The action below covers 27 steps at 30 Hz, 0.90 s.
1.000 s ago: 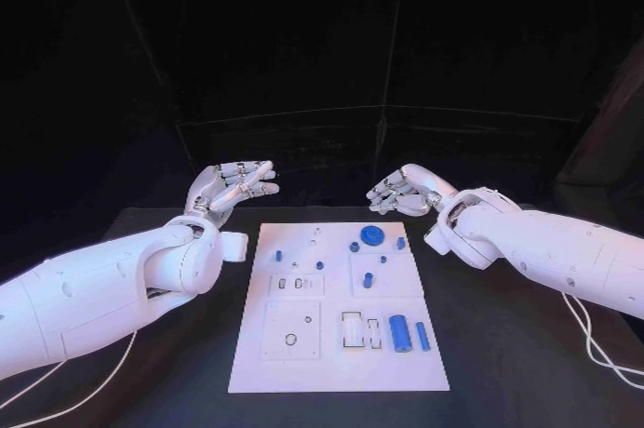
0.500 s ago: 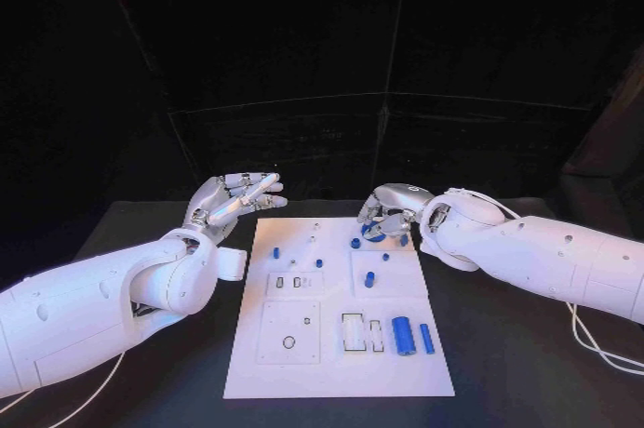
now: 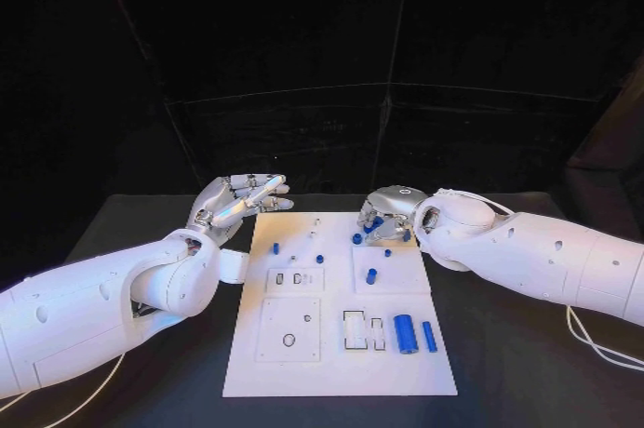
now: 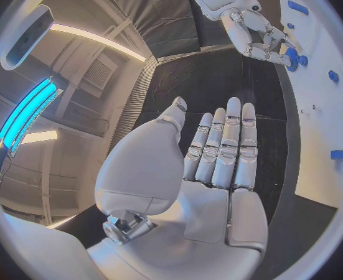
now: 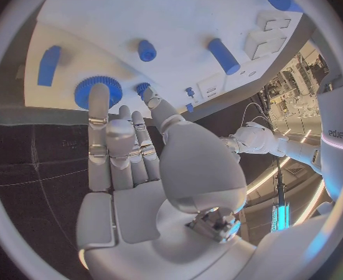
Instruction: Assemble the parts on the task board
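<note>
The white task board [image 3: 336, 372] lies in the middle of the black table. A blue gear [image 3: 372, 225] sits near its far right corner, mostly hidden under my right hand [image 3: 389, 210]. In the right wrist view the fingertips [image 5: 99, 93] reach over the gear [image 5: 84, 93], with nothing held in the palm. My left hand [image 3: 242, 200] hovers over the board's far left corner, fingers straight and apart, holding nothing [image 4: 218, 149]. Two blue cylinders [image 3: 404, 333] lie at the near right, and small blue pegs [image 3: 370, 277] stand mid-board.
My left forearm [image 3: 121, 298] lies along the board's left side, and my right forearm [image 3: 550, 256] comes in across its right side. White cables [image 3: 597, 342] trail on the table [image 3: 523, 372] at the right.
My right hand has moved down and left onto the board, covering the blue gear. The left hand has shifted slightly toward the board's far left corner. The camera has also shifted.
</note>
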Motion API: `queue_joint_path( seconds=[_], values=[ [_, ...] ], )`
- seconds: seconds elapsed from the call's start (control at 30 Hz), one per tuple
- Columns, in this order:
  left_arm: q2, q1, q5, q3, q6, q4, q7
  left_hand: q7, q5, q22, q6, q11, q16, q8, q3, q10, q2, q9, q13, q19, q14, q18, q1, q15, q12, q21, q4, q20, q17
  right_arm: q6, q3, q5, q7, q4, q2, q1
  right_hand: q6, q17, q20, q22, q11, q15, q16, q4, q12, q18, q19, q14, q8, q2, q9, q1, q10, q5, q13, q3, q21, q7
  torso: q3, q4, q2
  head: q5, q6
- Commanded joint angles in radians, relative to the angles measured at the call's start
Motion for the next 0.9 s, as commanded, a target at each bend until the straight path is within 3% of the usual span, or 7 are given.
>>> queue_joint_path(
  seconds=[0.03,0.5,0.9],
  values=[
    [-0.001,0.002,-0.012,0.001,0.019,-0.001,-0.002,0.005,0.002,-0.002,0.003,0.002,-0.007,-0.004,0.001,0.0,0.009,-0.002,-0.002,0.008,0.005,0.014,0.001,0.0,-0.008,-0.002,-0.008,-0.001,0.001,0.021,0.001,-0.038,-0.014,0.0,0.007,0.003,-0.006,0.017,0.001,0.005,0.0,-0.001,0.016,0.0,0.005,0.012,-0.009,0.035,-0.002,0.013,0.001,-0.001,0.008,0.007,0.0,0.008,0.008,0.0,-0.0006,0.0002,0.002,0.001,-0.003],
    [0.001,0.002,-0.012,0.001,0.028,-0.01,-0.01,0.008,0.002,-0.004,0.002,0.004,-0.011,-0.008,0.001,-0.001,0.011,-0.003,-0.002,0.009,0.005,0.014,0.003,0.001,-0.013,-0.004,-0.013,0.0,0.002,0.046,0.001,-0.026,-0.001,-0.016,0.032,0.003,-0.003,0.139,0.002,0.033,-0.004,-0.003,0.122,0.001,0.008,0.013,-0.019,0.04,-0.002,0.026,0.001,-0.008,0.028,0.018,0.0,0.037,0.056,-0.001,0.0002,-0.0012,0.004,0.013,-0.011],
    [-0.001,0.003,-0.02,0.001,0.04,-0.003,-0.015,0.005,0.002,-0.006,0.003,0.004,-0.014,-0.01,0.002,-0.001,0.014,-0.002,-0.002,0.009,0.005,0.014,0.007,0.001,-0.016,-0.007,-0.019,0.0,0.002,0.08,0.001,-0.023,0.003,-0.051,0.056,0.003,0.008,0.169,0.002,0.052,-0.007,-0.006,0.154,0.003,0.008,0.012,-0.026,0.036,0.001,0.039,0.002,-0.016,0.041,0.018,0.001,0.064,0.082,-0.003,0.0001,-0.0007,0.007,0.011,-0.021]
  ],
)
